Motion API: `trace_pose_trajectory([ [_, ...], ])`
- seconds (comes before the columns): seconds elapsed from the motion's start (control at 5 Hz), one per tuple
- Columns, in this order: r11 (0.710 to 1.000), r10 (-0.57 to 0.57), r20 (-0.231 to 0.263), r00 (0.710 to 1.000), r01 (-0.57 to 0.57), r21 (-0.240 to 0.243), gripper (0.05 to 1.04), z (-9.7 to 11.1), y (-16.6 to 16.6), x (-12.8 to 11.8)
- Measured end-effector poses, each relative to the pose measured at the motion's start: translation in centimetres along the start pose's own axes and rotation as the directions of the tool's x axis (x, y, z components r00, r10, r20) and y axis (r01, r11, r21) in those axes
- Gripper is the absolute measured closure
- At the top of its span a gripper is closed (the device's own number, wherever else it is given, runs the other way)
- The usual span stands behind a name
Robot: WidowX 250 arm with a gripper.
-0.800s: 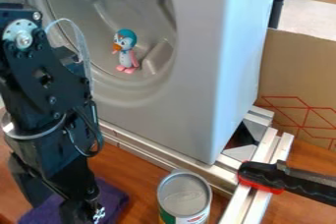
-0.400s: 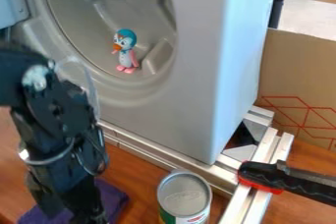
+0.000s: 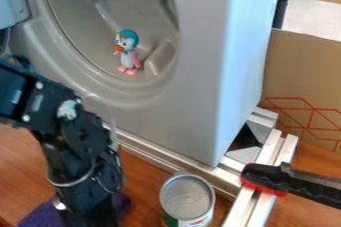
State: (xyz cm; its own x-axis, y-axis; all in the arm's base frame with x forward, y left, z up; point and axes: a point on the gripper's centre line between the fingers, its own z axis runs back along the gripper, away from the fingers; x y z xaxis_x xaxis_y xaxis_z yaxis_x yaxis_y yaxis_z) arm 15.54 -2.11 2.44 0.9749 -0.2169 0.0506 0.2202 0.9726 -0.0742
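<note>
Though nr can (image 3: 187,197), gripper (image 3: 90,216) over cloth (image 3: 40,215)

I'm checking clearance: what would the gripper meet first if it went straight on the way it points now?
Probably the purple cloth beneath the gripper, which points down; the gap between them is unclear.

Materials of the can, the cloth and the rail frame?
Can: metal, likely steel; bare, ringed, shiny lid. Cloth: purple textile, matte, perhaps microfiber; soft, rumpled look. Rail frame: probably aluminum; silvery, straight grooved bars.
</note>
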Motion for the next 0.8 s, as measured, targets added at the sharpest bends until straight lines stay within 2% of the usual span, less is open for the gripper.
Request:
trace_pose_trajectory([
  [0.2,0.997,-0.074,-0.019,0.997,0.074,-0.002,0.088,-0.6,-2.1,0.5],
  [0.4,0.993,-0.116,-0.023,0.993,0.117,0.011,0.088,0.1,-3.7,1.0],
  [0.8,0.993,-0.055,-0.110,0.992,0.066,0.102,0.088,-1.6,-4.6,2.1],
])
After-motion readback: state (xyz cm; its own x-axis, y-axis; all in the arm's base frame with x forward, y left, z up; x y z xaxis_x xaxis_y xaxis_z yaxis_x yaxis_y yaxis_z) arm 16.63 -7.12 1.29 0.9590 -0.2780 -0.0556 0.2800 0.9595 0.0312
